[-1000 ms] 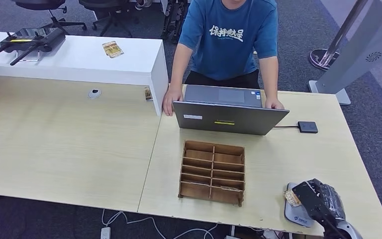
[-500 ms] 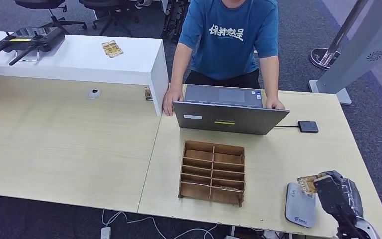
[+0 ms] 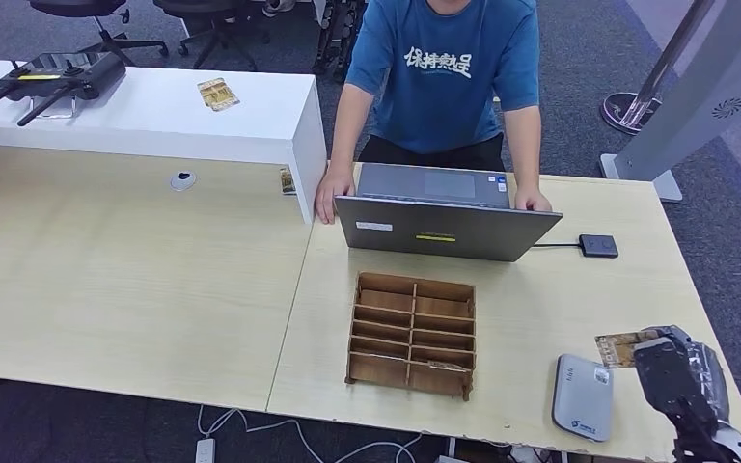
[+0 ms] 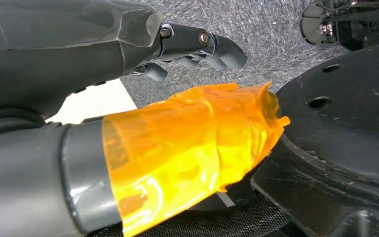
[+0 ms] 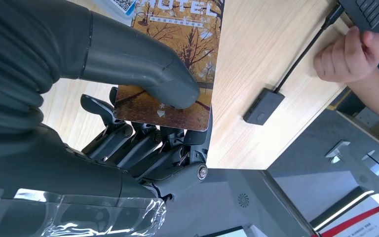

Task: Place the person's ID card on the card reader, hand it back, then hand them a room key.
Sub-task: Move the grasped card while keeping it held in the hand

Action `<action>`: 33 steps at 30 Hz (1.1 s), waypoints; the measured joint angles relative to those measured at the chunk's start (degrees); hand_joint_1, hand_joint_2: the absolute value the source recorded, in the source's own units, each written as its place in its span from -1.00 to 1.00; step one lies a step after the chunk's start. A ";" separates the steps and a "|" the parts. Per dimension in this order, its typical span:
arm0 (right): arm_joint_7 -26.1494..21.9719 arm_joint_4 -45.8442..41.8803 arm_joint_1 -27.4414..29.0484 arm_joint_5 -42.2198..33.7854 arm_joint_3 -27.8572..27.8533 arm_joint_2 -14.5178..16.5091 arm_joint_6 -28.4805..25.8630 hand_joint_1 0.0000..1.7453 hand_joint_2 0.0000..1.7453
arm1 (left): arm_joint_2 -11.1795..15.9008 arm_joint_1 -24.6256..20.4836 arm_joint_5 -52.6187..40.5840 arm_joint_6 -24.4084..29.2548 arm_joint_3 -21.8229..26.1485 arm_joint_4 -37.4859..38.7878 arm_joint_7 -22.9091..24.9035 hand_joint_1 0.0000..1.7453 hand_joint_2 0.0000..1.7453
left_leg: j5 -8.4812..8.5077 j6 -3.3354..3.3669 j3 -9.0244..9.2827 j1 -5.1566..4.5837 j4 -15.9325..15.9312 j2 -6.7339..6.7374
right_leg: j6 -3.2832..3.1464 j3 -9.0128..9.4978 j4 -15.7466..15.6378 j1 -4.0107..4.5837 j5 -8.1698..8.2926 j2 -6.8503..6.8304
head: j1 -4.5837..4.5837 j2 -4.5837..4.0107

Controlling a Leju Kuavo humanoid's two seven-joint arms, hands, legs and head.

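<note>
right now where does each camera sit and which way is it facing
Head view: high on the robot, looking forward and down at the pale wooden desk; the right hand shows, holding the autumn-print card.
Left wrist view: behind the hanging left hand, facing grey carpet.
Right wrist view: behind the right hand, facing across the desk.
Shared: head and right wrist views show the card and small black box.

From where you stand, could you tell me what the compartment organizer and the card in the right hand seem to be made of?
Compartment organizer: thin brown wood or fibreboard, matte, going by its flat slotted dividers.
Card: probably glossy plastic, given its thin, rigid shape and printed autumn-tree photo; the right hand pinches it.
</note>
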 joint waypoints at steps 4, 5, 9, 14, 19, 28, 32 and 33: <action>-0.03 -0.12 -0.14 -0.31 -0.32 -0.14 -0.04 1.00 1.00 | -0.01 0.02 -0.13 0.05 0.00 0.00 -0.03 -1.00 -1.00 | 0.00 0.00 -0.01 0.00 0.00 0.00 | 0.00 0.00 0.00 0.00 0.00 0.00 | 0.00 0.00; -0.07 -0.13 -0.24 -0.41 -0.42 -0.23 -0.04 1.00 1.00 | 0.00 0.02 -0.18 0.04 0.01 0.00 -0.05 -1.00 -1.00 | 0.00 0.00 -0.01 0.00 0.00 0.00 | 0.00 0.00 0.00 0.00 0.00 0.00 | -0.01 0.00; -0.09 -0.13 -1.22 -0.90 -0.87 -0.78 0.01 1.00 1.00 | 0.04 0.00 -0.42 -0.02 0.01 0.00 -0.09 -1.00 -1.00 | 0.00 0.00 -0.02 0.00 0.00 0.00 | 0.00 -0.01 0.00 0.00 0.00 0.01 | 0.00 0.00; 0.05 0.10 -3.66 -1.33 -1.39 -1.58 0.27 1.00 1.00 | 0.10 -0.02 -0.89 -0.11 0.00 0.00 -0.09 -1.00 -1.00 | 0.00 0.00 0.00 -0.01 0.00 0.01 | 0.00 -0.02 0.01 -0.01 0.00 0.02 | 0.00 0.00; 0.11 0.81 -6.34 -1.13 -1.36 -2.18 0.72 1.00 1.00 | 0.32 -0.02 -1.25 -0.17 0.00 0.00 -0.10 -1.00 -1.00 | 0.01 0.00 -0.02 0.00 0.00 0.00 | 0.00 -0.02 0.03 0.00 0.00 0.01 | 0.01 0.00; 1.87 5.46 -17.02 -0.01 2.53 -1.52 1.71 1.00 1.00 | 1.41 -0.36 -3.15 -1.07 0.00 0.00 -0.13 -1.00 -1.00 | 0.05 -0.04 -0.04 0.00 0.00 0.02 | -0.03 -0.04 0.11 0.00 0.03 0.03 | 0.00 0.00; 3.22 9.21 -23.46 0.99 6.08 0.27 1.24 1.00 1.00 | 2.17 -0.64 -4.30 -1.38 0.00 0.00 -0.06 -1.00 -1.00 | 0.10 -0.08 -0.02 0.01 0.00 0.03 | -0.05 -0.06 0.15 0.01 0.04 0.04 | 0.00 0.00; 3.68 10.28 -25.13 1.35 7.02 0.82 1.00 1.00 1.00 | 2.32 -0.75 -4.62 -1.46 0.00 0.00 -0.03 -1.00 -1.00 | 0.12 -0.09 -0.02 0.01 0.00 0.02 | -0.05 -0.07 0.15 0.01 0.04 0.03 | 0.00 0.00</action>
